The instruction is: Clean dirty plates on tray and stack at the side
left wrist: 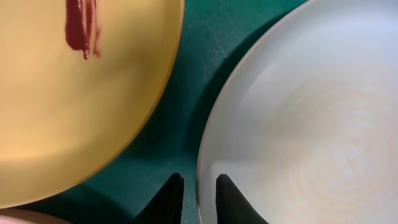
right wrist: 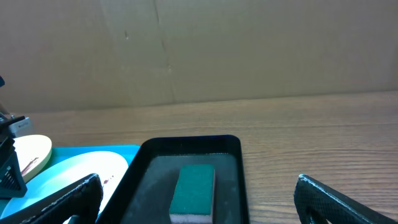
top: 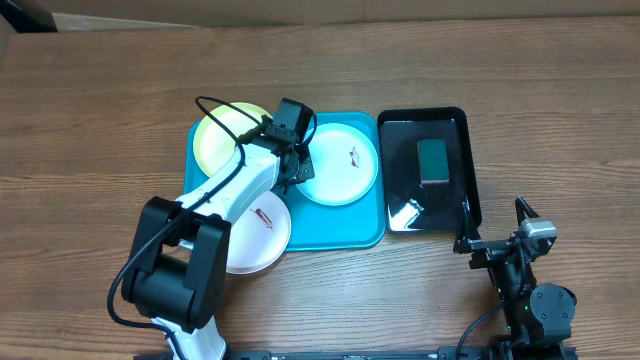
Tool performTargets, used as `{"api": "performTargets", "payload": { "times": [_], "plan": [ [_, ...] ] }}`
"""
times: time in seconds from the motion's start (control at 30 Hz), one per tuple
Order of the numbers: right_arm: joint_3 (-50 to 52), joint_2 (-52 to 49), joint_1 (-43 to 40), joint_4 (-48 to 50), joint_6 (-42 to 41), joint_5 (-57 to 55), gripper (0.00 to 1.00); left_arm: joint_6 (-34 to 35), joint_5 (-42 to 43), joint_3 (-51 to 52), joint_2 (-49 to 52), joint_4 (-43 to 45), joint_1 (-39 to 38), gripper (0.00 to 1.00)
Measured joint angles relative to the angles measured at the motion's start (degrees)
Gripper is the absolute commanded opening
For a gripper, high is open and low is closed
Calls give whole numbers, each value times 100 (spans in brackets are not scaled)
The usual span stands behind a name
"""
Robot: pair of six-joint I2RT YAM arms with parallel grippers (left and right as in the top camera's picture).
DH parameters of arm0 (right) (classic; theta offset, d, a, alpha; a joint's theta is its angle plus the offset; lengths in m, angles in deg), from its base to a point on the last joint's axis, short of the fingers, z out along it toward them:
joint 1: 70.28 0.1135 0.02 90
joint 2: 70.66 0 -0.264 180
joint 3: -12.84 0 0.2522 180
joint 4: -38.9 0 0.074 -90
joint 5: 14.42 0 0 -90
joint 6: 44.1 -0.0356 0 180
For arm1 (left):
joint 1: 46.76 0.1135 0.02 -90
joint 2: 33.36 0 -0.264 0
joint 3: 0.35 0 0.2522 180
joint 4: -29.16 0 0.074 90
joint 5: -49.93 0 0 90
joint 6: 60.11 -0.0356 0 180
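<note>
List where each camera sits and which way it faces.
Overhead: above the table, facing straight down; left arm, right arm, turquoise tray, black tray show.
Left wrist: on the left arm, facing down over yellow-green plate and pale blue plate; left tool tips at bottom.
Right wrist: on the right arm, facing forward over the black tray's sponge; right tool spread wide.
Both wrist views share the pale blue plate.

Table [top: 100, 100]: we see brown wood grain beneath the right pincer [right wrist: 198, 202]
Wall [right wrist: 199, 50]: we see plain tan board beyond it
Light: even
</note>
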Motion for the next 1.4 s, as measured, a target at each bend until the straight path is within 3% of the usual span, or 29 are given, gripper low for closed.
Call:
{"api": "performTargets", "payload": {
  "times": [1.13,1.4],
  "plan": [
    [0,0,2,0,-2,0,100,-35,-2,22,125,107,0,14],
    [0,0,0,0,0,0,100,-50,0,22,146,131,0,6]
  ]
}}
